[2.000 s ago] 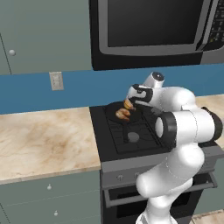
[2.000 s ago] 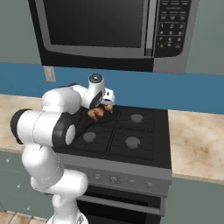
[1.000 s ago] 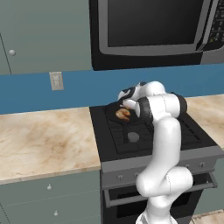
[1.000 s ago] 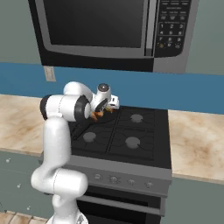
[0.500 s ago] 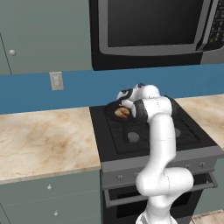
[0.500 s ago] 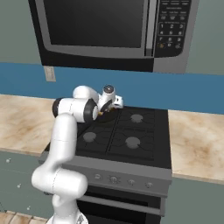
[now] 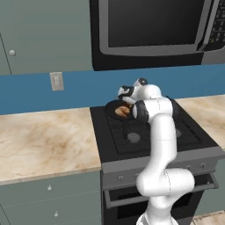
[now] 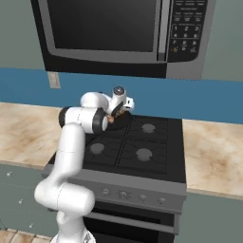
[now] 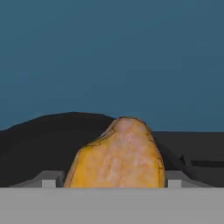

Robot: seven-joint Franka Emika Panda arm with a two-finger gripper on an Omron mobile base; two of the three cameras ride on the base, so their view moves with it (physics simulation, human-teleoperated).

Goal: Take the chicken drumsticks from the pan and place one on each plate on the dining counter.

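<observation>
My arm reaches over the black stove (image 7: 149,132), its end effector (image 7: 124,97) low over the pan (image 7: 115,107) on the rear left burner. The pan sits just below the blue backsplash (image 7: 74,90), under the microwave (image 7: 154,26). From the left base camera I see a golden-brown chicken drumstick (image 7: 121,111) lying inside the pan, just beneath the end effector. From the right base camera the pan (image 8: 121,121) peeks out dark behind my white wrist, the end effector (image 8: 116,114) pressed close against it, and a sliver of orange meat (image 8: 111,119) shows beside the wrist. The hand camera looks straight at a drumstick (image 9: 117,155) standing up from the pan's black rim (image 9: 48,127), flanked by the two fingertips (image 9: 51,178) at either side. The tips sit just off its flanks, so I read the end effector as open around it. Beige marbled countertop (image 7: 44,138) runs off to the left of the stove.
</observation>
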